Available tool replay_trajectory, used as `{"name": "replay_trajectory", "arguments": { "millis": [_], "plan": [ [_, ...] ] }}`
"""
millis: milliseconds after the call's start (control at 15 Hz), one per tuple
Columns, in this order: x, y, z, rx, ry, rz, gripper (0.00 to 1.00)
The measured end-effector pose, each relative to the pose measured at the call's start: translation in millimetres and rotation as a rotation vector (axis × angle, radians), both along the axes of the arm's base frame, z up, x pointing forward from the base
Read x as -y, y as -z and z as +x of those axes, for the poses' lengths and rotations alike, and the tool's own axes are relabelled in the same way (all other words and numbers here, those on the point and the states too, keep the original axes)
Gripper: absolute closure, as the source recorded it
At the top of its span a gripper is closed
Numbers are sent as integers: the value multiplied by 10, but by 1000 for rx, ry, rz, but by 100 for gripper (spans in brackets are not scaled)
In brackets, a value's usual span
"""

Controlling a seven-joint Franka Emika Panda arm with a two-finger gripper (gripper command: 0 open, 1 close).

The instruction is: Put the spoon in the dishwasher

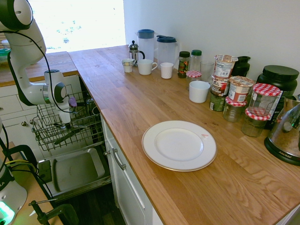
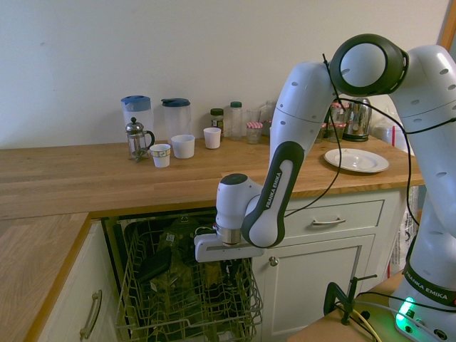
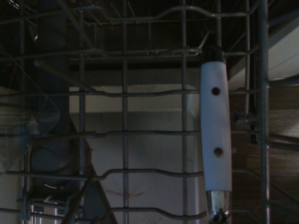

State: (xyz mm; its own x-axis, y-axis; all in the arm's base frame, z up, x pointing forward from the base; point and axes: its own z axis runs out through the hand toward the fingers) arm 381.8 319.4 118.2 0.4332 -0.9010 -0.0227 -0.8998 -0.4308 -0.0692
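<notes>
- Dishwasher: one, standing open below the wooden surface, with its grey inner door panel folded down flat and one grey wire rack pulled out above it.
- End effector: one, pointing straight down and lowered among the wires of the rack. Its fingers are hidden by the wires and the dim light, so I cannot tell whether they are apart or together.
- Spoon: I cannot pick it out in any view, so I cannot say where it lies.
- White-handled utensil: one, with two rivets and a shiny metal end. It shows in the wrist view against the rack's wires, and I cannot tell whether it is held.
- Dark utensils: at least one long piece lying across the rack's wires, just beside the end effector.
- Plate: one, white, on the surface and well apart from the rack.
- Pitchers: two, clear with blue lids, at the wall on the far side of the surface from the rack.
- French press: one, just beside the pitchers.
- White cups: four, three of them near the pitchers and one further from the rack.
- Green-lidded jars: two, side by side at the wall.
- Kettle: one, chrome, farthest from the rack.
</notes>
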Motion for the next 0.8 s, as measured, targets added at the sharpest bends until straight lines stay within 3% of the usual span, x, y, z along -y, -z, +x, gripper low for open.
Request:
{"name": "replay_trajectory", "arguments": {
  "millis": [400,800],
  "plan": [
    [23,-57,-43,12,-16,-4,0],
    [83,-702,-216,68,-21,-7,0]
  ]
}}
